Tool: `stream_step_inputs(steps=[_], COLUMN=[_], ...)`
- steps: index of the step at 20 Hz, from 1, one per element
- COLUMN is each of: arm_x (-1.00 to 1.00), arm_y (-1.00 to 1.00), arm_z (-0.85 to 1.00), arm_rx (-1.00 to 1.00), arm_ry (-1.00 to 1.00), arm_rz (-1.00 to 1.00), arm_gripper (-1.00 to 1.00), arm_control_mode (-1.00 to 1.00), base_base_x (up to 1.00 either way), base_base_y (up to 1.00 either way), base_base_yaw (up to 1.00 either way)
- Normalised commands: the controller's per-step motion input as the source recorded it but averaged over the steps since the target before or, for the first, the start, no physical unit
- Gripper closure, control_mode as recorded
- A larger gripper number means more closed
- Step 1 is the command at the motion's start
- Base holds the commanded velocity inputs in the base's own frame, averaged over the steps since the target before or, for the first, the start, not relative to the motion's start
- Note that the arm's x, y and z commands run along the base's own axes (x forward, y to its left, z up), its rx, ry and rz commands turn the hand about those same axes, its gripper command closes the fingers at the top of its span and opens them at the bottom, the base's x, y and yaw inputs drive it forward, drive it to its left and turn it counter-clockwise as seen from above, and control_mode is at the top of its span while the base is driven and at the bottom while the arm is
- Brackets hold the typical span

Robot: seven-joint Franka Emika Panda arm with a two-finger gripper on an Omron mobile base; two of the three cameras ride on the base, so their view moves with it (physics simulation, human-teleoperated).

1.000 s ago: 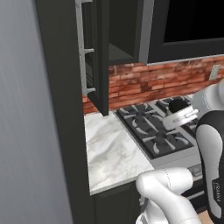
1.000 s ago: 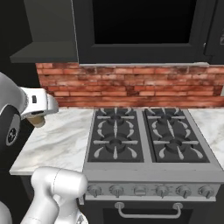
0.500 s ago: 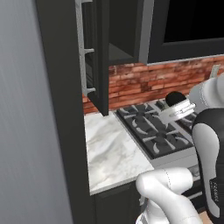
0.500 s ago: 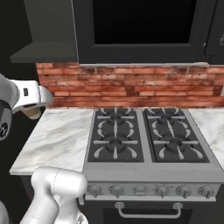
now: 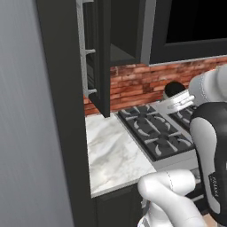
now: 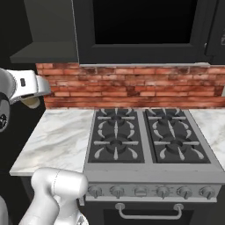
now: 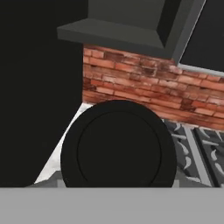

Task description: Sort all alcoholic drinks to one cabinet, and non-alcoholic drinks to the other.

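A tan paper coffee cup with a dark brown lid [image 7: 119, 146], one of the non-alcoholic drinks, is held above the left part of the stove. Its lid [image 5: 174, 88] shows above my white hand, and its tan base [image 6: 31, 102] pokes out below it. My gripper [image 5: 179, 100] [image 6: 29, 90] is shut on the cup, with the fingertips hidden behind it. The open upper cabinet [image 5: 116, 52] hangs up and to the left of the cup; its dark underside [image 7: 124, 30] lies ahead of the hand. No bottles are in view.
The cabinet's door [image 5: 103, 62] stands open, edge-on over the marble counter [image 5: 111, 150] [image 6: 57, 136]. A black gas stove [image 6: 145, 138] sits to the right, under a dark microwave [image 6: 140, 26]. A brick backsplash [image 6: 132, 88] runs behind. A tall dark panel [image 5: 53, 133] stands left.
The arm has lifted the cup higher and a little toward the open cabinet. The grip on the cup has held.
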Motion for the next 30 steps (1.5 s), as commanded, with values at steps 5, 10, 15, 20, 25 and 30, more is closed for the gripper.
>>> stream_step_inputs(steps=[5,10,15,20,25,30], arm_x=[0.21,0.25,0.29,0.32,0.31,0.32], arm_y=[0.05,0.07,0.14,0.14,0.09,0.05], arm_z=[0.33,0.22,0.11,0.02,0.07,0.08], arm_rx=[0.03,0.01,0.0,0.0,0.0,0.0], arm_ry=[0.0,0.0,0.0,-0.01,-0.04,-0.04], arm_rz=[0.02,0.03,0.03,0.02,0.01,0.0], arm_gripper=[1.0,1.0,1.0,1.0,1.0,1.0], arm_control_mode=[-1.0,-1.0,-1.0,-1.0,-1.0,-1.0], base_base_x=[0.0,0.0,0.0,0.0,0.0,0.0], base_base_y=[0.0,0.0,0.0,0.0,0.0,0.0], base_base_yaw=[0.0,0.0,0.0,0.0,0.0,0.0])
